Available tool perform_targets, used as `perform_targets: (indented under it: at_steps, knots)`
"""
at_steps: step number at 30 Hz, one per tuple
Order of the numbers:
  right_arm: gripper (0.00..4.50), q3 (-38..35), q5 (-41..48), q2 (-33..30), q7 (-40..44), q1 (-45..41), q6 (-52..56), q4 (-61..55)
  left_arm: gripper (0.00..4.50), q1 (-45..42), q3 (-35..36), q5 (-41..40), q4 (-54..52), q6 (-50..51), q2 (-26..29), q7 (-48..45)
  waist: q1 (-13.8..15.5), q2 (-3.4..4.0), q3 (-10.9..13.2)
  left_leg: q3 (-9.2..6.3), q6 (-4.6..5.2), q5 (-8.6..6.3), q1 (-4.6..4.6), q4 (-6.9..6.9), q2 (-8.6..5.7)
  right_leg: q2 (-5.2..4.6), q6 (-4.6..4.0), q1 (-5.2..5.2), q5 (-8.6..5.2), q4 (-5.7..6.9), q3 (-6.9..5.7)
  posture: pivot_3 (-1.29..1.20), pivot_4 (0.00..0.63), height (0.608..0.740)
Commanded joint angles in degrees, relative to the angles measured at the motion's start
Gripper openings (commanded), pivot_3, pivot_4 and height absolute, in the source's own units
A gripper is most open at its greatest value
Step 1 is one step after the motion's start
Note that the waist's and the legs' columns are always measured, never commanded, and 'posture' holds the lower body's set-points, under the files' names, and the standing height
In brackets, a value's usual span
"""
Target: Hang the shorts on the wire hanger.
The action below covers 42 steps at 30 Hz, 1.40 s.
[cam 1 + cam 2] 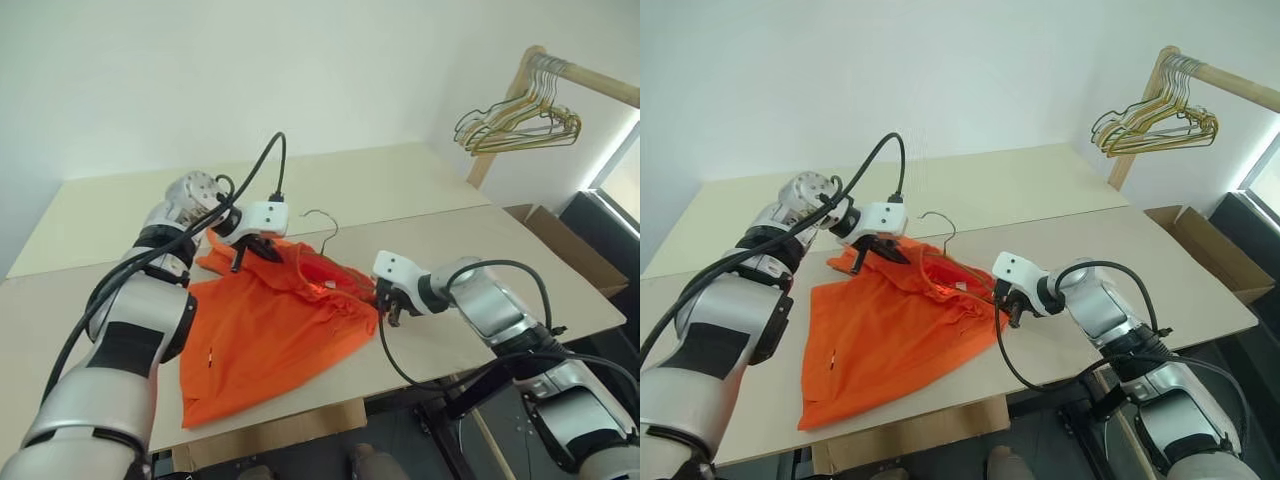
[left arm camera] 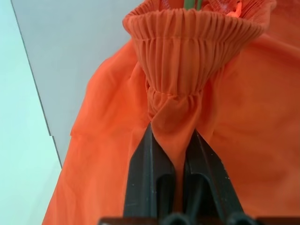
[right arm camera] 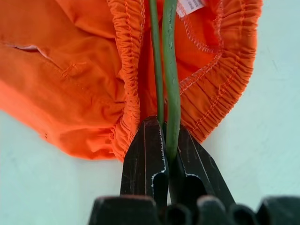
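The shorts [image 1: 265, 335] lie spread on the tabletop [image 1: 470, 250], waistband toward the far side and legs trailing toward the near left edge. The wire hanger [image 1: 322, 232] is partly inside the waistband, its hook pointing away toward the far edge. The left gripper [image 2: 174, 154] is pinched tight on waistband fabric, and the right gripper [image 3: 169, 140] is clamped on the hanger's green wire at the waistband's right end
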Motion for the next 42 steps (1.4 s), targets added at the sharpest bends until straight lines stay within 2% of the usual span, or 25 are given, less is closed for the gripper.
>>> perform_targets:
  at_steps: [1,4,7,8,9,14,19,23,26,30,36,38,42]
  knots:
    - [0.0,-3.0,0.8,0.5,-0.8,-1.0,-2.8,-1.7,0.08,-1.2,0.8,0.1,0.2,0.3,1.1,2.4,0.0,0.0,0.0,0.0,0.0,0.0,0.0,0.01,0.0,0.0,0.0,0.0,0.0,0.0,0.0,-0.11,0.0,0.74]
    - [0.0,-2.7,-1.3,0.0,-3.5,0.4,-9.2,-2.3,0.08,-1.4,1.9,-0.9,0.0,0.3,1.3,3.1,0.0,0.0,0.0,0.0,0.0,0.0,-0.02,0.04,0.0,0.0,0.0,0.0,0.0,0.0,0.0,-0.11,0.0,0.74]
    - [0.0,-2.7,-0.5,-0.7,-1.0,0.1,-11.4,-1.1,0.08,-1.7,2.2,-1.0,-0.2,-0.3,1.6,3.9,0.1,0.0,0.0,0.0,0.0,0.0,-0.04,0.03,-0.01,-0.01,0.0,-0.01,0.0,-0.01,-0.01,-0.11,0.0,0.74]
    - [0.59,-2.9,-0.7,-0.6,-1.6,-0.1,-11.3,-0.6,0.0,-1.7,2.0,-0.8,-0.4,-1.2,2.1,4.1,0.0,0.0,0.0,0.0,0.0,0.0,-0.03,0.04,-0.01,-0.01,0.0,0.0,0.0,-0.01,-0.01,-0.11,0.0,0.74]
    - [0.8,-3.4,-0.8,-0.4,-2.3,-0.3,-10.9,-0.3,0.0,-1.8,2.0,-0.8,-0.4,-1.6,2.4,4.1,0.0,0.0,0.0,0.0,0.0,0.0,-0.03,0.04,-0.01,-0.01,0.0,0.0,0.0,0.0,-0.01,-0.11,0.0,0.74]
    - [2.5,-9.2,2.1,-0.4,-3.5,-0.7,-9.1,-0.2,0.0,-3.0,4.1,-3.0,-0.8,-1.5,3.5,3.6,-0.1,0.0,0.0,-0.02,0.0,0.0,-0.02,0.04,-0.01,-0.01,0.0,-0.02,0.0,0.05,-0.01,-0.11,0.0,0.74]
    - [4.08,-19.3,8.4,-3.3,-2.7,2.1,-6.6,-1.1,0.0,-4.2,5.8,-3.8,-1.5,-2.9,5.1,2.7,0.1,0.0,0.0,-0.04,0.0,0.0,-0.06,0.07,-0.02,-0.03,0.01,0.0,0.0,0.01,-0.02,-0.1,0.0,0.74]
    - [4.08,-25.8,12.6,-4.7,-3.9,7.2,-3.9,-3.3,0.0,-5.0,6.6,-4.4,-1.7,-3.4,5.8,2.4,0.5,0.0,0.0,-0.08,0.03,-0.02,-0.1,0.07,-0.03,-0.07,0.02,0.04,-0.01,-0.02,-0.11,-0.11,0.0,0.74]
    - [4.08,-28.4,16.2,-2.6,-5.8,10.8,0.7,-5.1,0.0,-5.6,7.0,-4.8,-2.0,-3.6,6.1,1.8,0.5,0.0,0.0,-0.07,0.03,-0.02,-0.1,0.07,-0.04,-0.08,0.03,0.04,-0.01,-0.04,-0.09,-0.11,0.0,0.74]
    - [4.08,-27.8,18.6,2.9,-8.8,13.6,1.7,-6.0,0.0,-6.2,7.2,-4.9,-2.1,-4.2,6.4,1.3,-0.1,0.0,0.0,-0.07,0.03,-0.02,-0.04,0.08,-0.03,-0.04,0.02,0.03,-0.01,0.08,-0.06,-0.13,0.0,0.74]
    - [4.08,-24.2,19.7,11.3,-11.3,13.1,1.4,-2.0,0.0,-7.1,7.1,-4.4,-1.8,-4.4,6.4,1.8,-1.2,0.0,0.0,-0.15,0.03,-0.02,-0.06,0.32,-0.04,-0.04,0.03,0.05,-0.01,0.26,-0.07,-0.12,0.0,0.74]
    - [4.08,-25.1,21.2,14.1,-12.2,12.2,1.9,1.0,0.0,-7.1,7.0,-4.4,-1.8,-4.4,6.4,2.1,-1.3,0.0,0.0,-0.18,0.03,-0.02,-0.06,0.35,-0.04,-0.05,0.04,0.07,-0.01,0.25,-0.07,-0.11,0.0,0.74]
    - [4.08,-25.5,21.4,16.7,-12.7,10.7,0.7,5.4,0.0,-7.1,7.2,-4.7,-2.0,-4.4,6.6,1.6,-1.4,0.0,0.0,-0.23,0.04,-0.02,-0.12,0.36,-0.04,-0.06,0.04,0.02,-0.01,0.25,-0.07,-0.11,0.0,0.74]
